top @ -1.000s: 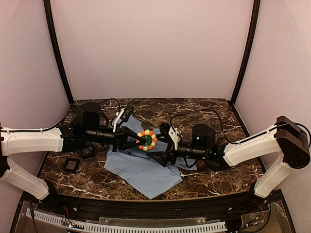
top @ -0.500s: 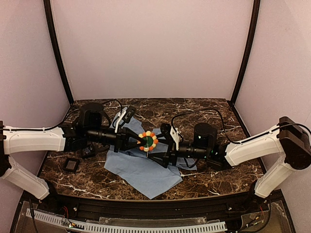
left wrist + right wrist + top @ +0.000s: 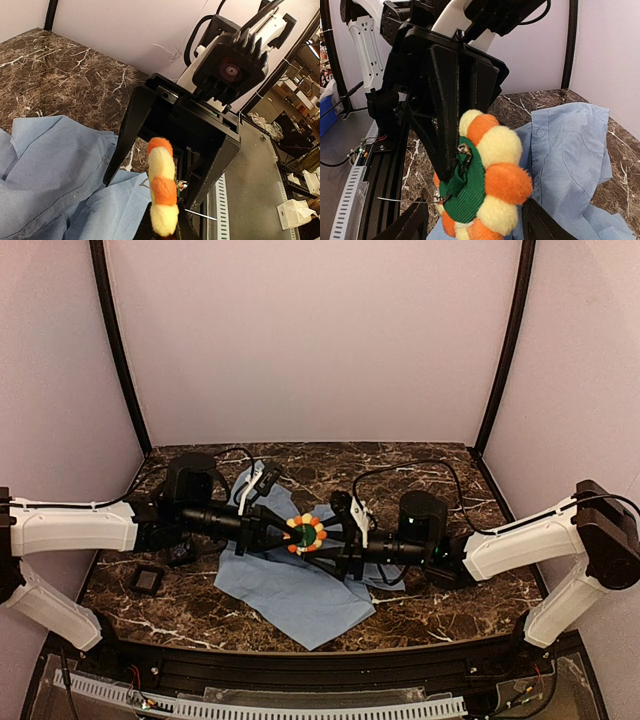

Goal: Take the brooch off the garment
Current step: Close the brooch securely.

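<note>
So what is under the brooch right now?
The blue garment lies beneath the brooch, which the left tool holds up. The fabric directly below is hidden by the brooch itself.

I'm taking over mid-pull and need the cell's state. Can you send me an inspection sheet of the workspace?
Surface: dark marble-patterned table.
Job's things: brooch held up between the two arms, above the shirt, its pin apparently bare; the shirt lies crumpled on the table.
Clutter: black square pad near the left arm.
Grippers: left end effector shut on the brooch; right end effector open, straddling the brooch.
Cables: black cable arcs above the right wrist, and another arcs above the left.
Surroundings: pale walls, black frame posts.
</note>
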